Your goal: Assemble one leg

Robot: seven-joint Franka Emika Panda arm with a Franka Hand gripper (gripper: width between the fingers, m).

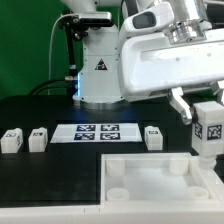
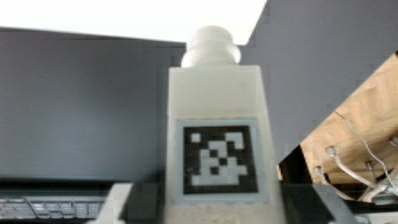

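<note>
My gripper (image 1: 204,110) is shut on a white leg (image 1: 208,128) with a black-and-white tag and holds it upright at the exterior view's right. The leg is over the far right corner of the large white panel (image 1: 128,176); I cannot tell whether it touches the panel. In the wrist view the leg (image 2: 217,120) fills the middle, with its round peg pointing away from the gripper (image 2: 217,208) and dark fingers (image 2: 153,203) on both sides. Three more legs lie on the black table: two at the left (image 1: 12,139) (image 1: 38,138) and one near the middle (image 1: 153,137).
The marker board (image 1: 97,131) lies flat between the loose legs. The robot's white base (image 1: 100,78) stands behind it. The panel lies at the table's front, with a raised rim.
</note>
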